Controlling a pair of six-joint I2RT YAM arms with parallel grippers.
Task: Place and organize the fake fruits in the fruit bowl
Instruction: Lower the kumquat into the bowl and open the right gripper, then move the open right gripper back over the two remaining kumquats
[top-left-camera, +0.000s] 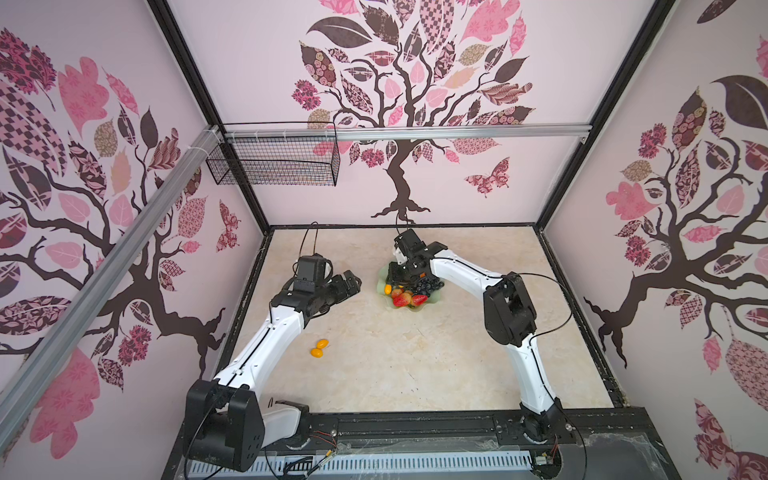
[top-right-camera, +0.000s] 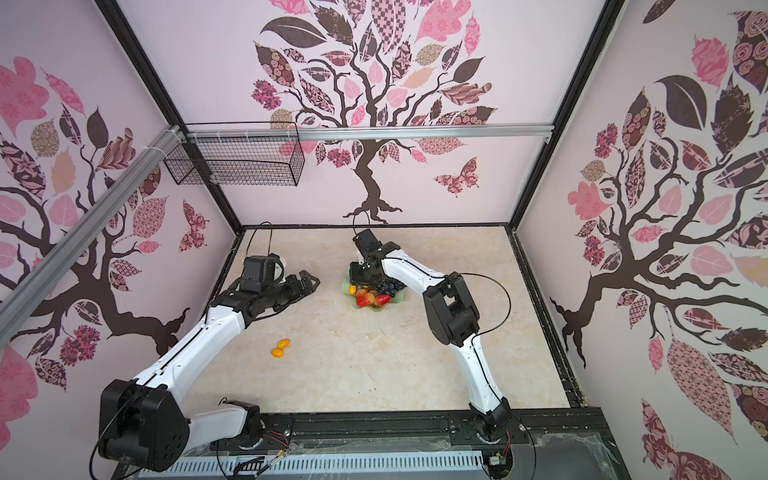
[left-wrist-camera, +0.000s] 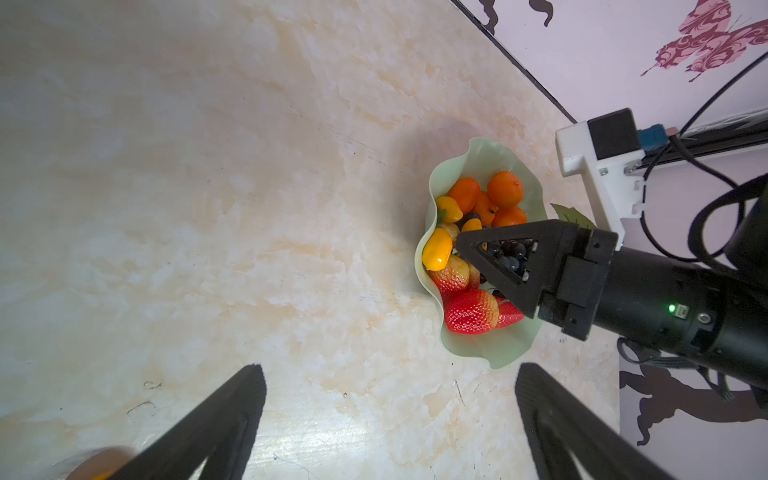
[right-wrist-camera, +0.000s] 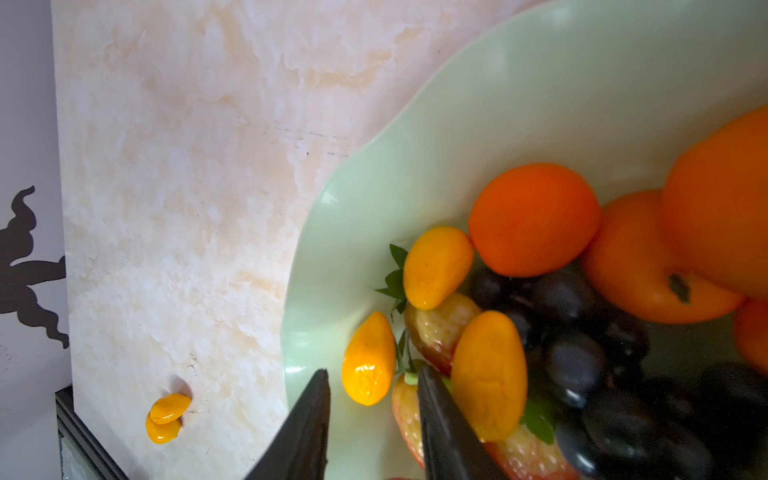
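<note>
Right gripper (right-wrist-camera: 372, 374) is hanging inside the fruit bowl (right-wrist-camera: 540, 83), jaws parted, gripping nothing, tips just short of a yellow oval (right-wrist-camera: 369, 361) lying among strawberries (left-wrist-camera: 471, 311), grapes (right-wrist-camera: 582, 365) and oranges (right-wrist-camera: 534, 218). Left gripper (left-wrist-camera: 390, 370) is hovering nearby, spread wide, empty. Two loose ovals (top-left-camera: 319, 348) are lying together on the table (top-left-camera: 415, 365), well apart from the bowl.
</note>
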